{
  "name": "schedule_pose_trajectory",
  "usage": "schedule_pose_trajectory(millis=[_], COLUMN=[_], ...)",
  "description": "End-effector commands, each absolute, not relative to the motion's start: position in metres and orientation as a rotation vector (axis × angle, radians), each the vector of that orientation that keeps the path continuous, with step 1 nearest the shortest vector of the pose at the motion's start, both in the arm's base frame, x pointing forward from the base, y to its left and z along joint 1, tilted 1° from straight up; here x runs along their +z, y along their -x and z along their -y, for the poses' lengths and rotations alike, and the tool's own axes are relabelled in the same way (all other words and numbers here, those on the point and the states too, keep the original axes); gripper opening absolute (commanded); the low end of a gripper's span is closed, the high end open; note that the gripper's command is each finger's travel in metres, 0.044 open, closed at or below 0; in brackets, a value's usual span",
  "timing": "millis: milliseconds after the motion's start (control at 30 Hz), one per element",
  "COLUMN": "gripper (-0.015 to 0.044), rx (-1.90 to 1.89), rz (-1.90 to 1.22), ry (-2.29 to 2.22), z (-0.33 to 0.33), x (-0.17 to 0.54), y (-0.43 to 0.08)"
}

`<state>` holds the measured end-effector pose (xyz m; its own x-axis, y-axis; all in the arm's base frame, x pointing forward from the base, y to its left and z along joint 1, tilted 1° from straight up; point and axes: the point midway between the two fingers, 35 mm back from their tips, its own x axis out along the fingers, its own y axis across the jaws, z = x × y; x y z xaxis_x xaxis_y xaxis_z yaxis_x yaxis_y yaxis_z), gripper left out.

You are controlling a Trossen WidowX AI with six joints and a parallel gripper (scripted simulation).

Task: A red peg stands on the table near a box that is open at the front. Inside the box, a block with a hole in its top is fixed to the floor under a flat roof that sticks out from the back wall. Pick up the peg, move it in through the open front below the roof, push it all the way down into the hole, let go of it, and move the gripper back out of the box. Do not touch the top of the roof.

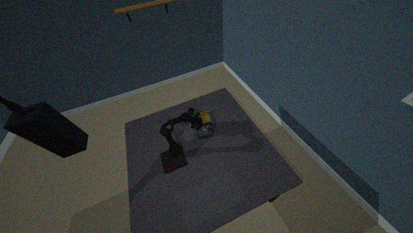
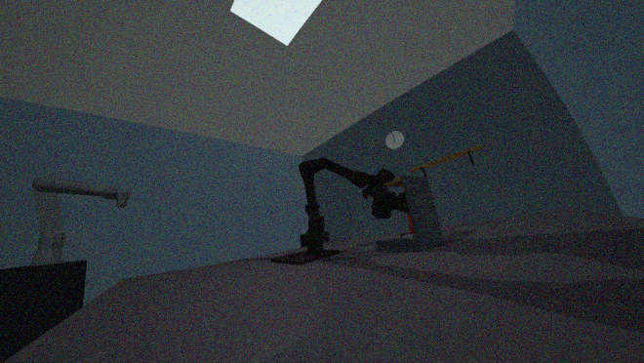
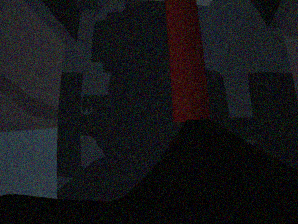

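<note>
The red peg [image 1: 205,128] [image 2: 411,223] [image 3: 187,65] looks upright at the front part of the box. In the wrist view it runs up from just beyond my fingertips. Its foot and the block's hole cannot be made out. My gripper [image 2: 405,203] [image 3: 196,129] is shut with nothing between the fingers; its tips are close to one end of the peg. The grey box [image 1: 207,135] [image 2: 425,210] stands around the peg, and its yellow roof [image 1: 205,116] [image 2: 394,182] is beside and above my gripper.
The box's side wall stands close beside my fingers in the exterior view. The table [image 1: 194,188] [image 2: 244,302] carries the arm's base plate [image 1: 173,161]. A dark block [image 1: 47,129] and a pale second arm [image 2: 49,220] stand away from the table. The pictures are dark and grainy.
</note>
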<state>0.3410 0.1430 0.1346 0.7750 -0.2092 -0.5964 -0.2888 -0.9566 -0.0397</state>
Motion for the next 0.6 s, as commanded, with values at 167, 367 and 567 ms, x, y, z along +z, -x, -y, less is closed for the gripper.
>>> schedule_pose_trajectory(millis=[167,367,567], gripper=[0.0000,0.0000,0.0000], rx=[0.971,0.971,0.971], rz=[-0.409,-0.409,-0.409], ry=[2.840,2.840,2.840], z=[-0.1417,-0.1417,-0.1417], x=[0.1144,0.1126,0.1112], y=[-0.3387,-0.3387,-0.3388])
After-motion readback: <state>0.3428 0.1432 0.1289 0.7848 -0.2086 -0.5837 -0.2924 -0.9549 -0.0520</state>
